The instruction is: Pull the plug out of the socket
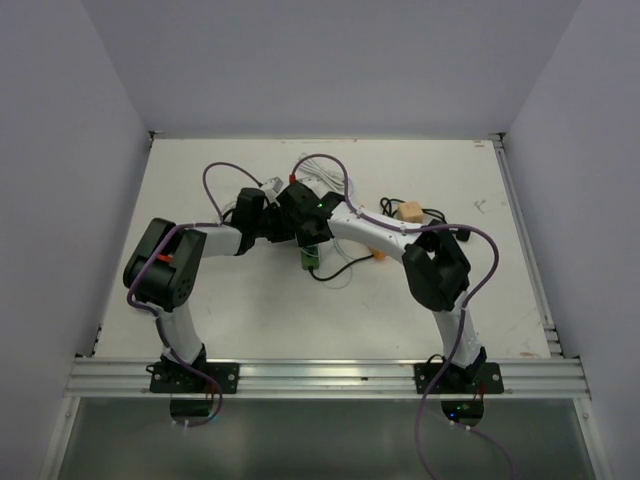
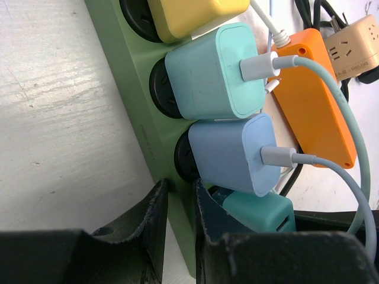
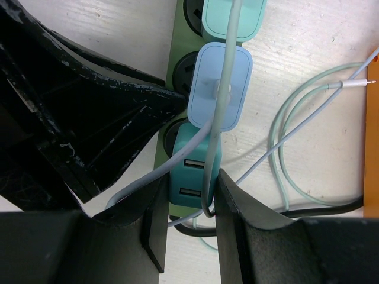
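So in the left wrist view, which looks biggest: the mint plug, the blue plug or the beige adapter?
1. Mint plug.
2. Blue plug, only slightly smaller.
3. Beige adapter, smallest, though it lies farther away and is cropped.

A green power strip (image 2: 133, 89) runs from 11 to 6 o'clock, carrying a yellow plug (image 2: 189, 15), mint plug (image 2: 213, 74), blue plug (image 2: 234, 154) and teal plug (image 2: 260, 213). At 6 o'clock the left gripper (image 2: 179, 228) pinches it. An orange strip (image 2: 314, 100) lies at 2 o'clock.
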Robot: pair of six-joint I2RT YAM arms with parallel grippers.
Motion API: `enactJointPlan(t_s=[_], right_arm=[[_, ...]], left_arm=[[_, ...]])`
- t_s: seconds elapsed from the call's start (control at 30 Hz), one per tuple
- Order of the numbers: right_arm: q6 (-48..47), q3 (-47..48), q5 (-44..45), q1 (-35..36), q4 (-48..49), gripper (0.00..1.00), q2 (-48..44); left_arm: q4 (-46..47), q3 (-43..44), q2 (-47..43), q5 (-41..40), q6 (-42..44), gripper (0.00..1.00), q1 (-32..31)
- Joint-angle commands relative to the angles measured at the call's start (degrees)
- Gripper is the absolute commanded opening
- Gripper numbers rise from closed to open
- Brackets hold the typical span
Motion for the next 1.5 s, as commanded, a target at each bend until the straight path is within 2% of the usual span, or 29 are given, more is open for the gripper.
enactJointPlan(t_s=[0.0, 0.07, 0.17, 0.2, 0.3, 0.37, 0.7, 1.03, 1.13, 1.17, 1.47], right_arm=[[-1.4, 3.2, -6.1, 3.4, -0.5, 0.33, -1.5], [-1.1, 1.9, -5.4, 3.4, -0.4, 0.33, -3.2], [1.1, -3.8, -12.0, 1.6, 4.5, 0.33, -8.4], [2.1, -8.7, -16.9, -0.6, 9.5, 0.33, -10.0], [6.0, -16.5, -23.0, -5.1, 18.1, 0.32, -15.2], [7.1, -17.6, -26.1, -6.3, 19.2, 0.31, -16.1], [2.6, -6.7, -19.1, -1.1, 10.2, 0.32, -9.1], [1.6, -16.0, -18.4, -4.8, 12.0, 0.35, -20.1], [1.2, -21.1, -18.4, -7.6, 13.4, 0.36, -22.6], [0.5, -25.4, -19.2, -9.5, 14.8, 0.36, -23.8], [-1.7, -28.1, -18.7, -11.9, 16.5, 0.44, -22.2]], left_arm=[[-11.5, -2.2, 9.7, -15.9, 6.2, 0.00, -0.8], [-11.7, -2.0, 9.8, -16.0, 6.2, 0.00, -0.8], [-11.7, -2.0, 9.8, -15.9, 6.1, 0.00, -0.7], [-11.7, -2.0, 9.8, -16.0, 6.2, 0.00, -0.8], [-11.8, -2.0, 9.8, -15.7, 6.3, 0.00, -0.8], [-11.8, -2.0, 9.7, -15.7, 6.3, 0.00, -0.8], [-11.8, -2.0, 9.7, -15.6, 6.4, 0.00, -0.8], [-10.6, -2.6, 7.8, -14.0, 6.7, 0.00, -0.6], [-9.7, -3.1, 6.6, -12.8, 6.8, 0.00, -0.7], [-8.2, -3.7, 4.7, -11.3, 6.9, 0.00, -0.7], [-5.1, -6.6, -1.5, -9.3, 7.1, 0.00, -0.8]])
